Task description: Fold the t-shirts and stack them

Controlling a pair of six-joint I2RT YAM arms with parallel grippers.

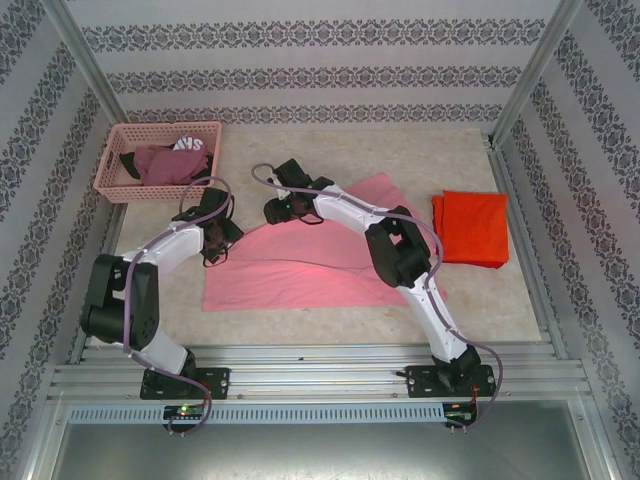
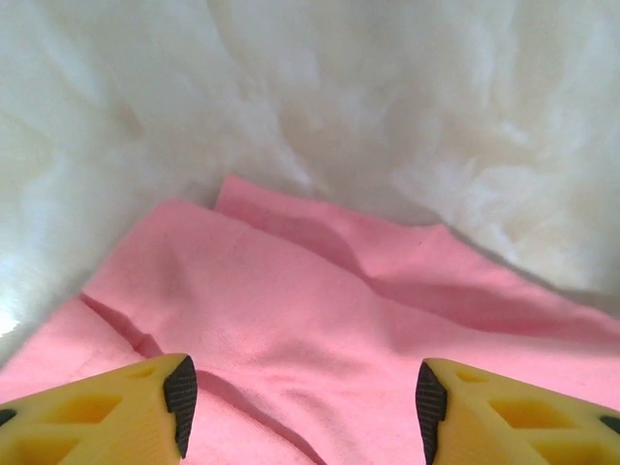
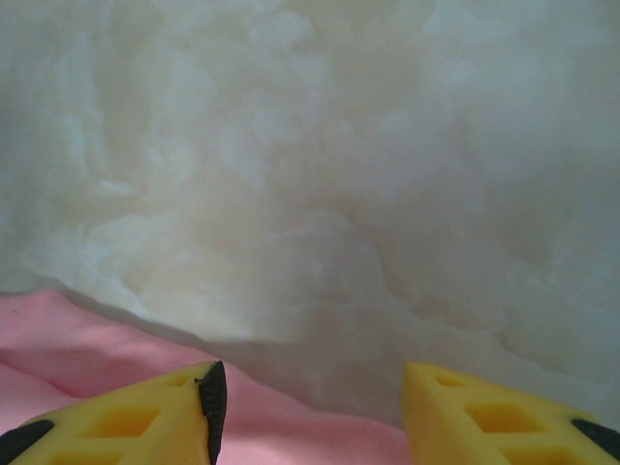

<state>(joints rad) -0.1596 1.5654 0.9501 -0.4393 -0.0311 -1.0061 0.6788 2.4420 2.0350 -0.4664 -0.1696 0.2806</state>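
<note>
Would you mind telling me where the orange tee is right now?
In the top view, the orange tee lies folded on the table's right side, just right of the pink tee, opposite the basket at far left.

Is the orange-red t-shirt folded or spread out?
Folded: the orange-red t-shirt lies as a compact rectangle, layered edges visible along its left side.

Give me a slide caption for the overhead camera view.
Open left pincer and open right pincer over pink t-shirt; folded orange-red t-shirt at right, basket of garments far left.
</note>
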